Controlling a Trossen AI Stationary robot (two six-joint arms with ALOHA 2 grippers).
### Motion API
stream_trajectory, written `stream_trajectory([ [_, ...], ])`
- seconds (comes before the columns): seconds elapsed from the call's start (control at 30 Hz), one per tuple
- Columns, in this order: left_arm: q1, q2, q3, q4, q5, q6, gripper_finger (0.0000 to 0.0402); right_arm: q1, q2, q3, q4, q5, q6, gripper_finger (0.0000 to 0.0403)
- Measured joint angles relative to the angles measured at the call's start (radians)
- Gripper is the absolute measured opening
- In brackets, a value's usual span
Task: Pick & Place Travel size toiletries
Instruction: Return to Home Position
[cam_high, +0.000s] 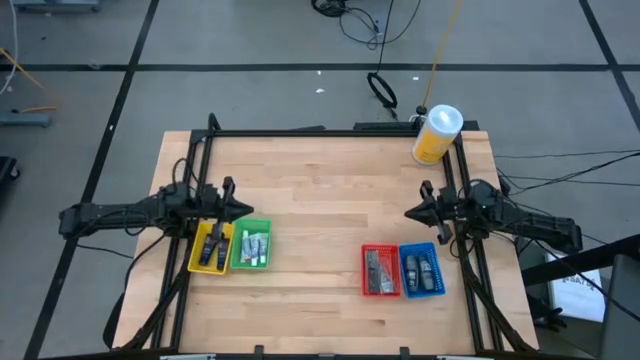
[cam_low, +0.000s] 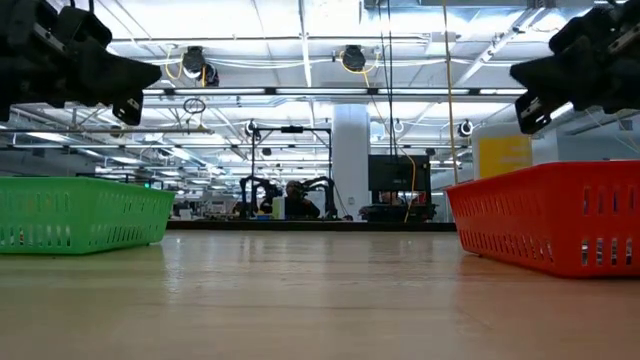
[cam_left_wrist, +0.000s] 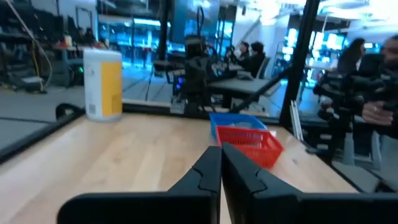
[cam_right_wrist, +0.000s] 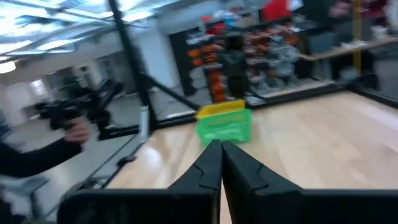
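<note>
The small toiletries lie inside four bins: dark tubes in the yellow bin, white and grey ones in the green bin, dark packets in the red bin, dark blue ones in the blue bin. My left gripper hovers above the table just beyond the yellow and green bins, fingers shut, holding nothing. My right gripper hangs above the table beyond the red and blue bins, also shut and holding nothing. Both point toward the table's middle.
A big yellow canister with a white lid stands at the table's far right corner. The wooden table's middle lies bare between the two arms. A black frame runs along the far edge. People show in the room beyond.
</note>
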Motion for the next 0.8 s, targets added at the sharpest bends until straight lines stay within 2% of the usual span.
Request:
stream_trajectory([
  [0.13, -0.001, -0.012, -0.001, -0.026, -0.009, -0.047, 0.0008, 0.0, 0.002, -0.001, 0.001, 0.123, 0.032, 0.0001],
  [0.37, -0.001, -0.006, 0.0, -0.016, -0.011, -0.072, 0.0008, 0.023, 0.016, -0.001, -0.043, 0.422, 0.059, 0.0],
  [0.57, -0.001, -0.006, 0.0, -0.013, -0.013, -0.073, 0.0024, 0.022, 0.038, -0.002, -0.044, 0.435, 0.045, 0.0003],
  [0.8, -0.001, -0.006, 0.0, -0.013, -0.013, -0.073, 0.0026, 0.022, 0.039, -0.003, -0.044, 0.436, 0.044, 0.0002],
])
